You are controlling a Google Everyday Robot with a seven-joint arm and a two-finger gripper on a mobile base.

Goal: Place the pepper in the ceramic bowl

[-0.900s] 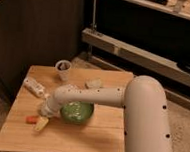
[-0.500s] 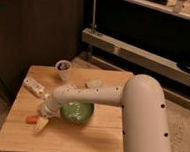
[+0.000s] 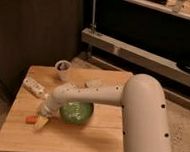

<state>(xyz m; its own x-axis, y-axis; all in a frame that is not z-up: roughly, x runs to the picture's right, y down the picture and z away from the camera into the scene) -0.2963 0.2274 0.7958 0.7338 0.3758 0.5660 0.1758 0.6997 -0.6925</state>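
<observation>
The pepper (image 3: 31,119), a small orange-red piece, lies on the wooden table (image 3: 83,137) near its front left. The dark-green ceramic bowl (image 3: 76,112) sits at the table's middle, right of the pepper. My gripper (image 3: 43,111) is at the end of the white arm, low over the table between the bowl's left rim and the pepper. The arm hides part of the bowl's left rim.
A small white cup (image 3: 63,70) stands at the back left. A white bottle (image 3: 35,87) lies on the left side. A small pale object (image 3: 93,83) lies at the back middle. Shelving runs behind the table.
My gripper has closed slightly. The pepper, the bowl and the other things have not moved.
</observation>
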